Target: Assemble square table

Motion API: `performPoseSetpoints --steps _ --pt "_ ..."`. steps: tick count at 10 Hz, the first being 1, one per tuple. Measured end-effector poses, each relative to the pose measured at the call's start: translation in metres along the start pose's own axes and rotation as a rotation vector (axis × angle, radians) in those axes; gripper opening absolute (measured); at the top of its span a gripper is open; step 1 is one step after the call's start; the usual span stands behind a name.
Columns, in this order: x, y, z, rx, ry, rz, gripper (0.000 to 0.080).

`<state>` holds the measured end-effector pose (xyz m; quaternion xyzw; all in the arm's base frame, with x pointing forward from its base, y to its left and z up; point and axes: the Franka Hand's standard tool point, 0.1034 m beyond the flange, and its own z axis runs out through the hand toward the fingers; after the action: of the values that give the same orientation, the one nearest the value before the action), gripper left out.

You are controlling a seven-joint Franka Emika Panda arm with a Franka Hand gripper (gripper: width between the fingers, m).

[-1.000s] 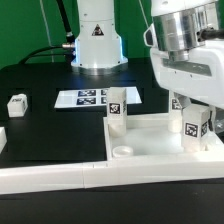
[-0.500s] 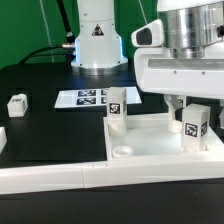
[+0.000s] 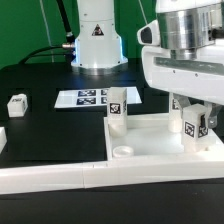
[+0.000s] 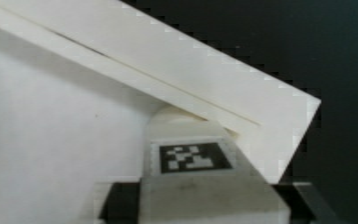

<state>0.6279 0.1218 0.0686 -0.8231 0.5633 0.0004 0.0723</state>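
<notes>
The square table's white slab (image 3: 155, 140) lies at the front of the exterior view, right of the middle, raised rim up, with an open corner socket (image 3: 122, 151). One tagged leg (image 3: 117, 108) stands at its far left corner. A second tagged leg (image 3: 194, 125) stands at the right, and my gripper (image 3: 192, 112) is down over it. In the wrist view this leg (image 4: 199, 165) sits between the dark fingers (image 4: 126, 200), which press against both its sides. The slab's rim (image 4: 194, 70) runs diagonally behind it.
A loose white leg (image 3: 16, 103) lies on the black table at the exterior view's left, another white part (image 3: 2, 137) at the left edge. The marker board (image 3: 85, 98) lies behind the slab. The long white border wall (image 3: 60, 175) runs along the front. The robot base (image 3: 97, 40) stands at the back.
My hand has stayed over the right leg, and the fingers have closed in on that leg's sides. The other parts have not moved.
</notes>
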Motion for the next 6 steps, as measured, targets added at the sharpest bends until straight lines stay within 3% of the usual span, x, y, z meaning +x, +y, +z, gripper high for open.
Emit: performPoseSetpoints --steps 4,6 --pt "-0.0012 -0.0015 0.0018 0.036 -0.037 0.669 0.0293" --pt "0.0008 -0.0004 0.0017 0.036 -0.033 0.744 0.0294"
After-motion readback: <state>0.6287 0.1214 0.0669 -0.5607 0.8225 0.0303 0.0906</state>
